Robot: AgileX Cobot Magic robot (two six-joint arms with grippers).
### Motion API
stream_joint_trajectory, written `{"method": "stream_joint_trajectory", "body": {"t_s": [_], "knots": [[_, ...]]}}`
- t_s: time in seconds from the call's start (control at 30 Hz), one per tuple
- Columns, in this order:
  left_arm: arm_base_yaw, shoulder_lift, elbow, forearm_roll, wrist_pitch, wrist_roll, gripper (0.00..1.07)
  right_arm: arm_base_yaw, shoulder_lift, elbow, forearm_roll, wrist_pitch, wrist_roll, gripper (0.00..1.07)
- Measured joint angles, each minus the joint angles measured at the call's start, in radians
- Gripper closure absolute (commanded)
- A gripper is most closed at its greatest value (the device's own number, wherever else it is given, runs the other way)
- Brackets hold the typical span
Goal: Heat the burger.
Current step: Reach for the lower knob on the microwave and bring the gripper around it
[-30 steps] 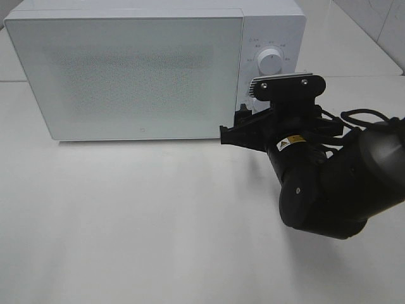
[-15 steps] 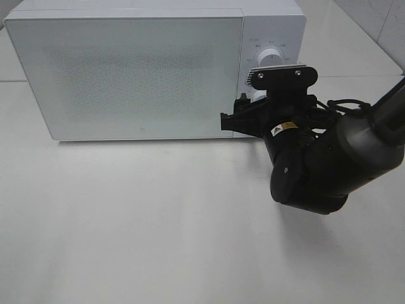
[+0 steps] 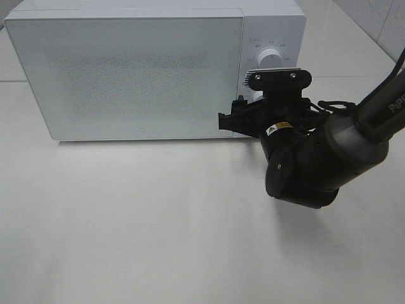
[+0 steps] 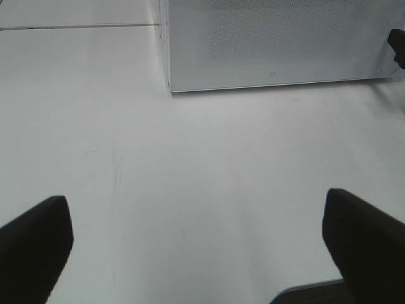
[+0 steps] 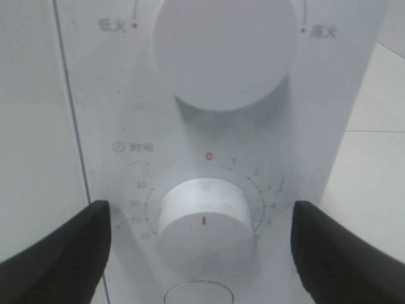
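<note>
Burger: not in sight from any camera, so place, heading and long axis impossible to tell.

Microwave [image 3: 145, 76] at back of white surface [image 3: 126, 228], long side running across the high view. Frosted door [image 4: 278, 44] shut and opaque; nothing legible behind it. Control panel [image 3: 278, 28] right of door, with upper knob [image 3: 271, 58] and lower timer dial [image 5: 205, 215].

Right gripper [image 5: 202, 253] close up to panel, aimed square at it. Jaws wide, one dark finger [image 5: 57, 253] on each side of timer dial, both clear of it, gripping nothing. Red tick on dial face; red 0 printed just above it on panel.

Right arm [image 3: 316, 158] bulky and black, angled in from right edge of high view, hanging over surface in front of panel.

Left gripper [image 4: 199, 253] high over surface, well apart from microwave, facing its front left corner. Jaws wide, holding nothing.

Black tip of right gripper just visible at edge of left wrist view, beside far end of door.
</note>
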Motion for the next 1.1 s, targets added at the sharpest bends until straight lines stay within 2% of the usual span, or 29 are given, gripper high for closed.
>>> {"method": "stream_joint_trajectory", "body": {"t_s": [0.3,1.1], "knots": [[0.0,0.0,0.0,0.0,0.0,0.0,0.06,-0.026,0.009,-0.004,-0.042,0.0,0.008,0.31],[0.0,0.0,0.0,0.0,0.0,0.0,0.06,-0.026,0.02,-0.009,-0.043,0.002,0.014,0.33]]}}
